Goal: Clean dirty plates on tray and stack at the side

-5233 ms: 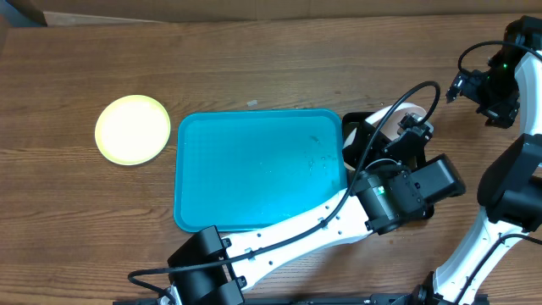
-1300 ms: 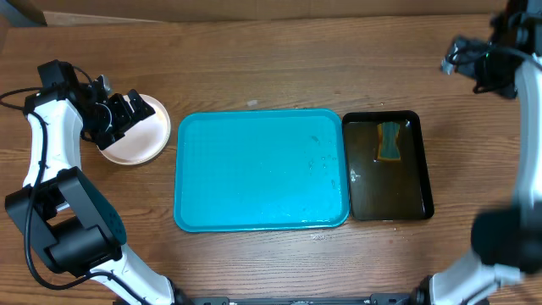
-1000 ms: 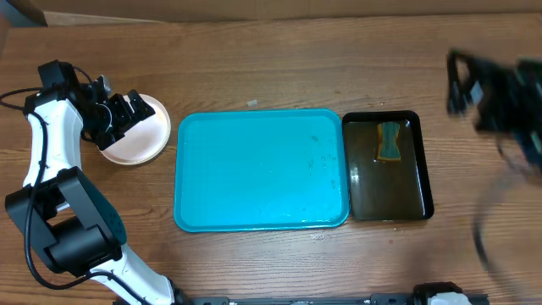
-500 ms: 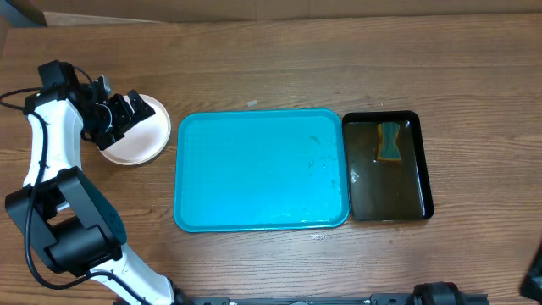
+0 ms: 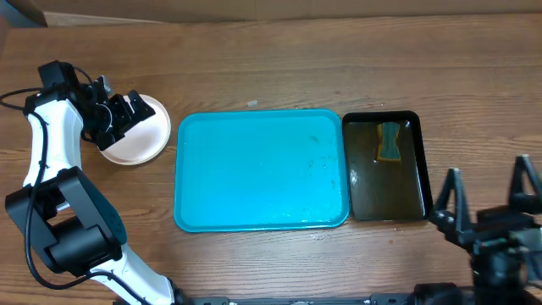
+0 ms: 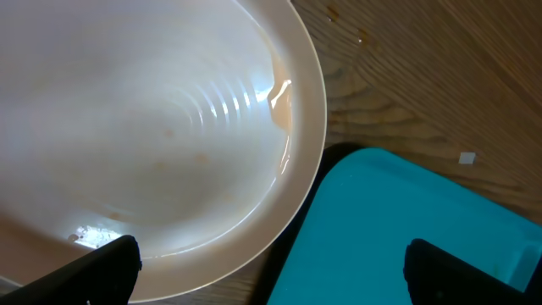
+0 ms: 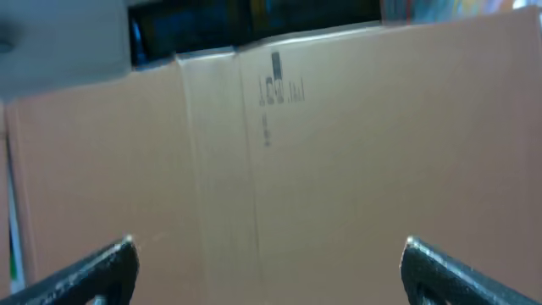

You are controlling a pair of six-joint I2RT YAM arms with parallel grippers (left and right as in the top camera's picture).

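A white plate (image 5: 140, 140) lies on the table left of the turquoise tray (image 5: 254, 169); whatever is beneath it is hidden. In the left wrist view the plate (image 6: 144, 119) fills the left of the frame, wet and glossy, with the tray (image 6: 398, 229) corner at lower right. My left gripper (image 5: 127, 114) hovers open over the plate, and its gripper (image 6: 271, 275) holds nothing. The tray shows only a few droplets. My right gripper (image 5: 485, 191) stands open at the front right, nothing between its fingers; its gripper (image 7: 271, 271) faces a cardboard box (image 7: 339, 161).
A narrow black tray (image 5: 417, 169) of brownish water adjoins the turquoise tray on the right, with a sponge (image 5: 389, 141) at its far end. A cardboard box edge (image 5: 254, 10) runs along the back of the wooden table.
Five seconds ago a yellow-green plate lay alone at the left; a white plate now sits there. In the last second the right arm swung from the far right to the front right. Before that, the left arm moved from over the black tray to over the plate.
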